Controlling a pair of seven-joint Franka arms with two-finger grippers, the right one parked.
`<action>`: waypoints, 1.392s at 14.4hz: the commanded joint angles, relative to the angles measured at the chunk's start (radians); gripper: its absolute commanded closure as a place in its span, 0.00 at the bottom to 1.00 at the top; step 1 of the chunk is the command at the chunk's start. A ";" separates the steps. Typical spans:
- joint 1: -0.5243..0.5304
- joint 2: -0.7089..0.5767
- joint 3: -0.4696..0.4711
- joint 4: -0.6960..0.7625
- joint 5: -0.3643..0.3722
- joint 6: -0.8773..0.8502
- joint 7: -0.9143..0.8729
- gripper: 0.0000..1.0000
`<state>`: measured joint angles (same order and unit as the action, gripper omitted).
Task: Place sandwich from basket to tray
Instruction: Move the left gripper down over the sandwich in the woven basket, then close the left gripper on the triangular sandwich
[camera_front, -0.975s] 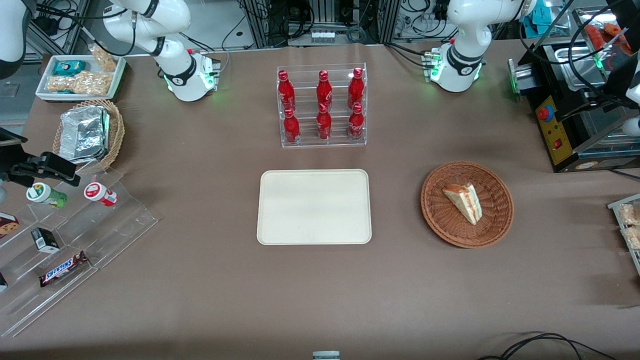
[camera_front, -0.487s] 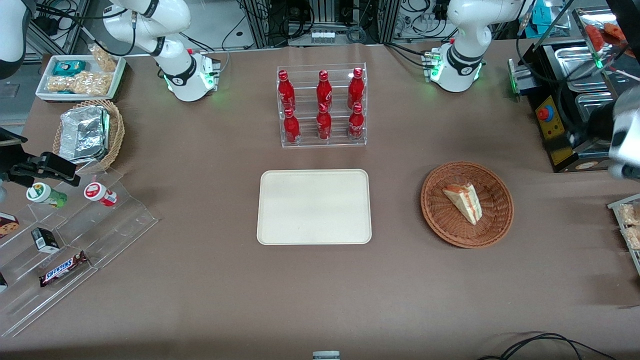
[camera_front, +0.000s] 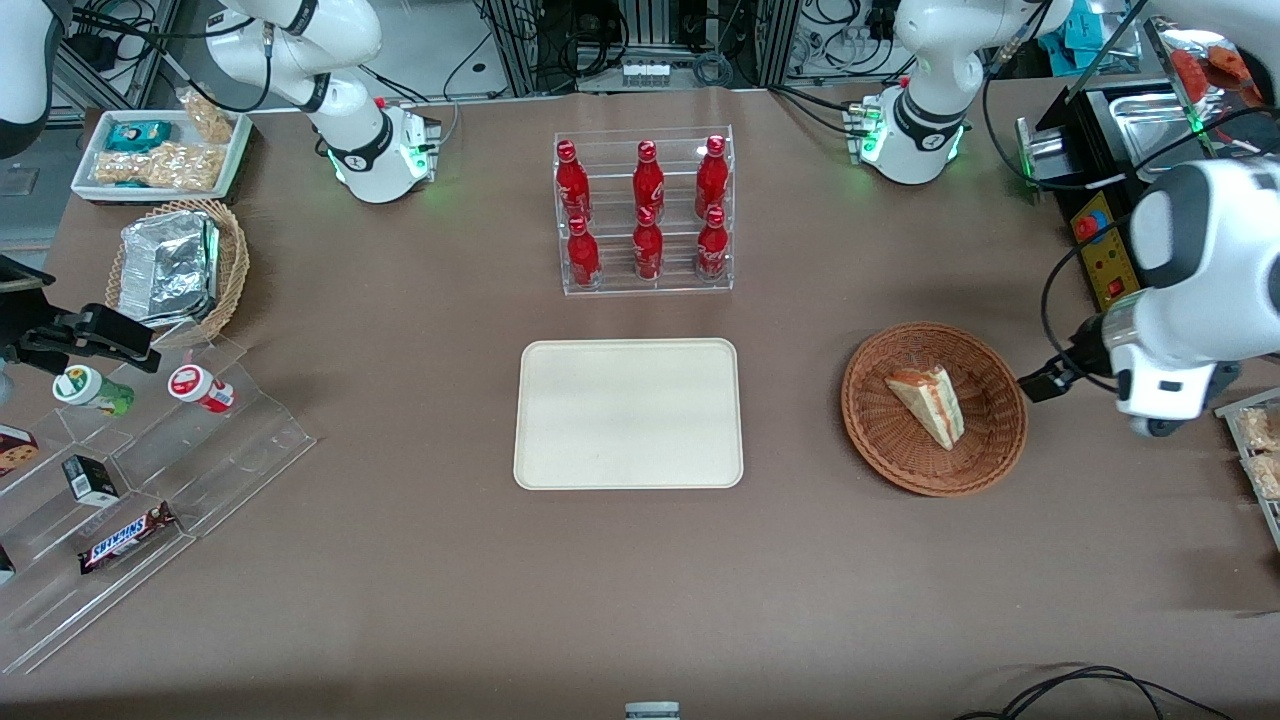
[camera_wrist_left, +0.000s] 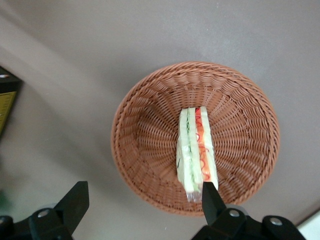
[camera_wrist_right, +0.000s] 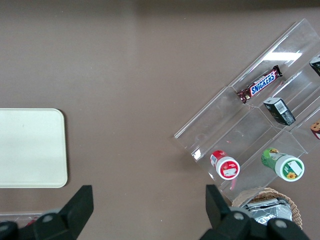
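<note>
Reddish-brown wicker frames the story in the front view: we see the basket (camera_front: 934, 408) toward the working arm's end of the table, the sandwich (camera_front: 928, 403) lying inside it. The cream tray (camera_front: 628, 413) sits beside the basket at mid-table, well apart from it, nearer to the camera than the clear rack of red bottles (camera_front: 645, 212). The left arm's white wrist hangs above the table just beside the basket, farther out toward the table's end; we can make out the gripper itself here. From the left wrist view, we look down on the basket (camera_wrist_left: 145, 125) with the sandwich (camera_wrist_left: 196, 150) showing its green and red layers, and the gripper (camera_wrist_left: 142, 200) hovers above, its black fingers (camera_wrist_left: 75, 200) spread wide, holding nothing.
</note>
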<state>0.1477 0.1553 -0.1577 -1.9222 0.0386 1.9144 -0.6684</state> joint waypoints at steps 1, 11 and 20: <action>-0.005 -0.063 -0.005 -0.171 -0.008 0.182 -0.017 0.00; -0.080 0.073 -0.011 -0.215 -0.009 0.434 -0.080 0.00; -0.103 0.159 -0.010 -0.225 -0.008 0.494 -0.100 0.00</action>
<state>0.0618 0.2880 -0.1717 -2.1420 0.0353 2.3730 -0.7538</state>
